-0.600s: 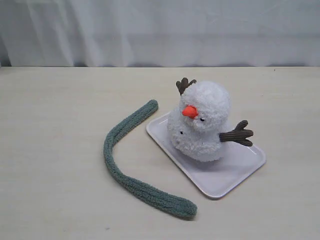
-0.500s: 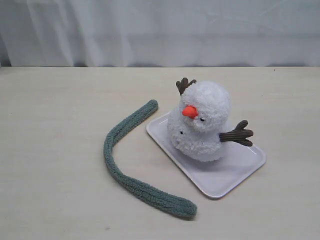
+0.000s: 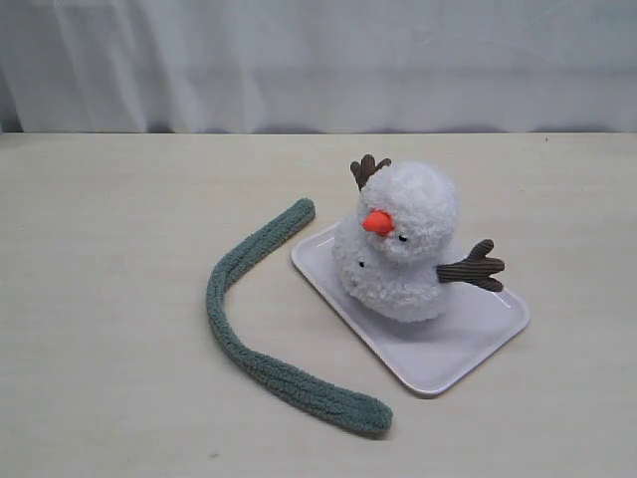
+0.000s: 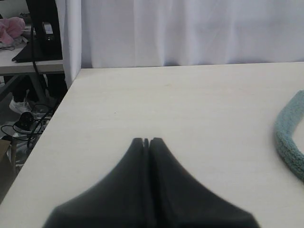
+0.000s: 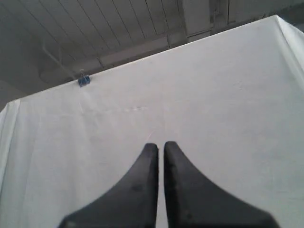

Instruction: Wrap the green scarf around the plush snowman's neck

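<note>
The green scarf [image 3: 217, 299] is held by neither claw: the left claw [image 4: 146, 141] hangs over the bench [image 4: 156, 99] with its jaws pressed together on nothing, a bend of the scarf [image 4: 287, 137] lying nearby and apart from it. The right claw [image 5: 160, 145] is likewise closed and empty, aimed at a white curtain [image 5: 142, 104]. In the exterior view the scarf curves over the bench at nine o'clock from the snowman [image 3: 398, 249], which sits on a white tray [image 3: 468, 344]; one end lies just beside the tray's ten o'clock edge, the other at six o'clock.
</note>
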`<state>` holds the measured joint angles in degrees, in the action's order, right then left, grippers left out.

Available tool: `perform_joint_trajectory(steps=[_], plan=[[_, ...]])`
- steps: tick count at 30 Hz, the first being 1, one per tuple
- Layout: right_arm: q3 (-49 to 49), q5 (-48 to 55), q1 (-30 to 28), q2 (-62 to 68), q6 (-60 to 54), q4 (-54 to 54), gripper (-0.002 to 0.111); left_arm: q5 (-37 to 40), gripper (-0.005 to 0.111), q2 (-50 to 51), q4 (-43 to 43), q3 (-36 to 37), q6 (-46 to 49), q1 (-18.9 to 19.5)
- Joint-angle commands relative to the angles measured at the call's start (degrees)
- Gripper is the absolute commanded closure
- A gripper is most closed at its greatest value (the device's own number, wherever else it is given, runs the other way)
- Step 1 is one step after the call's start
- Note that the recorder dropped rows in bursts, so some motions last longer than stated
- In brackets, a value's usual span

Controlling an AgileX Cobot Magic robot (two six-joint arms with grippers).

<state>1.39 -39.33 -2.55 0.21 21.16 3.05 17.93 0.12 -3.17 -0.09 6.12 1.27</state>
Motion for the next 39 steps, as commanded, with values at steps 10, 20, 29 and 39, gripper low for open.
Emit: perform_joint_trajectory(steps=[10,20,29,39], plan=[[46.8,72.6,0.0,27.0,-13.7,-4.5,0.021,-0.4,0.107,-0.1,0.1,0.1,-0.4,0.1],[52.2,102.1,0.0,46.6,-63.4,-59.4,0.022,-0.4,0.107,-0.1,0.1,0.1,-0.4,0.1],[51.6,94.0,15.9,54.0,-61.0,-46.4,0.022,-0.4,0.107,-0.1,0.1,0.1,-0.4,0.1],[51.9,78.2,42.1,73.3,-30.4,-12.4,0.022,-0.4,0.107,-0.1,0.1,0.1,-0.4,0.1]])
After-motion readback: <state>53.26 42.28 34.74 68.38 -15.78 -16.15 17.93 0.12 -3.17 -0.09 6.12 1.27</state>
